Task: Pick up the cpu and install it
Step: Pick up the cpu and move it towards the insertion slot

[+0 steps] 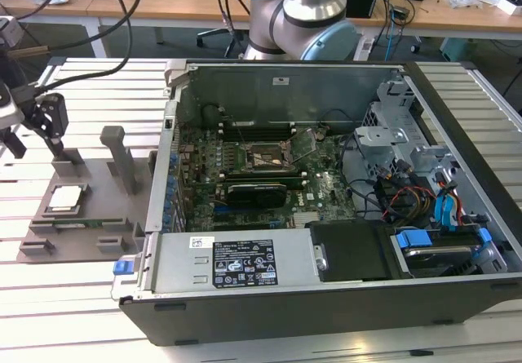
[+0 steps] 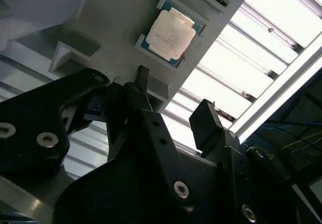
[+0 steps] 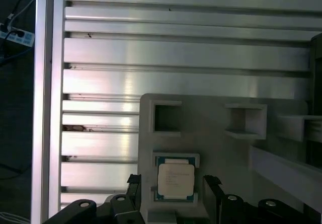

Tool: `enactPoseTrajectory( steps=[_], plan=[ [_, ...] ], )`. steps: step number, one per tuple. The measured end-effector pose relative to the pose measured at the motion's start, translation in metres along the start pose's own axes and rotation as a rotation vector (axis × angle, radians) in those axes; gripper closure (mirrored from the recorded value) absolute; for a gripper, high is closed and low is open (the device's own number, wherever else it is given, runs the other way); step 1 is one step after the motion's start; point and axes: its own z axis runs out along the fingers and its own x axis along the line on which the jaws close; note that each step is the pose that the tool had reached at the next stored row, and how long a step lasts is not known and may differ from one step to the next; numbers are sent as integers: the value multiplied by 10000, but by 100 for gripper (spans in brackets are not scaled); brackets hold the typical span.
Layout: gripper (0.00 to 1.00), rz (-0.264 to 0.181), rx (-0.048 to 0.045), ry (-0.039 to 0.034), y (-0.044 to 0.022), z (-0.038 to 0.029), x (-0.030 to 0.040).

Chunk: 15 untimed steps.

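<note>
Gripper [image 1: 34,144] open, fingers [image 2: 144,90] spread wide with nothing between them. The cpu [image 3: 176,179] lies flat in its square recess on the grey holder plate [image 1: 90,175], at the exterior view's left, outside the computer case [image 1: 326,298]. In the first wrist view the two fingertips stand either side of the cpu's edges, not touching it. Memory stick [image 1: 81,223] sits in a slot just beside the cpu, along the plate's near edge. A tall upright post [image 1: 122,159] on the plate stands between the cpu and the case wall. Slatted metal table [image 3: 176,53] lies open past the plate's outer edge. Motherboard socket [image 1: 265,157] is inside the lidless case, well apart from the cpu
</note>
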Motion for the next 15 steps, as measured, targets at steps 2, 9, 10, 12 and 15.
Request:
enactPoseTrajectory(
  steps=[2, 9, 10, 12, 15],
  plan=[
    [40, -1, 0, 0, 0, 14, 0],
    [40, 0, 0, 0, 1, 74, 2],
    [40, 0, 0, 0, 1, 80, 2],
    [40, 0, 0, 0, 1, 95, 2],
    [40, 0, 0, 0, 1, 134, 3]
  ],
)
